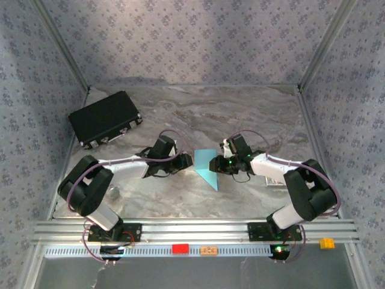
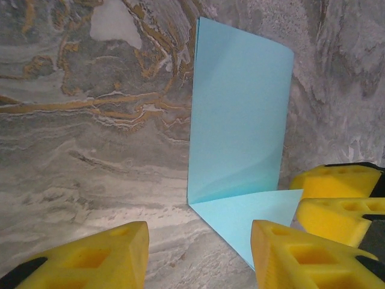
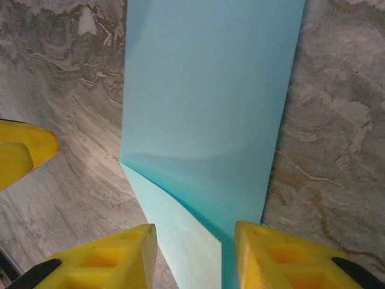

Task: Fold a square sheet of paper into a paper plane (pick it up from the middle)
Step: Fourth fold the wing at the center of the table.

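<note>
The square sheet of paper [image 1: 207, 168] is light cyan-blue and lies on the marble table between my two grippers. It is folded into a long strip [image 2: 237, 108] with a triangular flap [image 2: 252, 214] turned out at one end. My left gripper [image 1: 183, 161] is open just left of it, its yellow fingers [image 2: 198, 259] apart with the flap ahead of the right finger. My right gripper [image 1: 215, 164] is open over the paper's other side. The strip [image 3: 210, 96] runs between its fingers [image 3: 195, 259], which do not pinch it.
A black rectangular case [image 1: 103, 118] lies at the back left of the table. A small grey object [image 1: 114, 192] sits by the left arm's base. Red [image 1: 180, 248], orange [image 1: 209, 250] and yellow [image 1: 326, 243] pieces sit on the front rail. Patterned walls enclose the table.
</note>
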Controlling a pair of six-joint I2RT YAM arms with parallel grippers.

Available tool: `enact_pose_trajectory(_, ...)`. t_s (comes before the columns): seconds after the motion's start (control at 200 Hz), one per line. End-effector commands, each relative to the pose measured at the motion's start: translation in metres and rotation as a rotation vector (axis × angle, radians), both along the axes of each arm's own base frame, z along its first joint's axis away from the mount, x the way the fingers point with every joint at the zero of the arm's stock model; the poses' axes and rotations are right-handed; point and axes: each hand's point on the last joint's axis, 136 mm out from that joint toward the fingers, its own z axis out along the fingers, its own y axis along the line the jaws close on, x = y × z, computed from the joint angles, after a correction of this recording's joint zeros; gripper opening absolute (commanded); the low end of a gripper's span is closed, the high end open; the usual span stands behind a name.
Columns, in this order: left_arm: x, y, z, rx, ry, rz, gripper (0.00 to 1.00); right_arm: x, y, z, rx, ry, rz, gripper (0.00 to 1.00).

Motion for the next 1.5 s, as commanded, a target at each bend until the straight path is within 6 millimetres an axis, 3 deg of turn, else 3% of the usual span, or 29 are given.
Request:
enact_pose_trajectory(0.0,0.003,-0.011,0.006,-0.032,0.017,-0.030,0.48,0.004,0.003,0.006,0.008,-0.007,0.030,0.36)
enact_pose_trajectory(0.175,0.005,-0.019,0.001,-0.060,0.047,-0.040,0.47,0.001,0.005,0.011,0.034,-0.013,0.048,0.14)
enact_pose_trajectory(0.29,0.006,-0.021,0.001,-0.079,0.059,-0.044,0.49,0.001,0.001,0.015,0.037,-0.031,0.047,0.08)
enact_pose_trajectory(0.71,0.017,-0.035,0.009,-0.133,0.064,-0.067,0.55,0.002,-0.004,0.021,0.117,-0.048,0.035,0.08)
enact_pose_trajectory(1.254,0.036,-0.053,0.003,-0.159,0.087,-0.082,0.47,-0.001,-0.013,0.023,0.129,-0.049,0.021,0.08)
enact_pose_trajectory(1.374,0.042,-0.058,0.004,-0.174,0.083,-0.096,0.42,-0.001,-0.013,0.022,0.132,-0.047,0.022,0.09)
enact_pose_trajectory(1.499,0.048,-0.060,0.001,-0.184,0.084,-0.088,0.24,0.000,-0.014,0.023,0.128,-0.049,0.017,0.12)
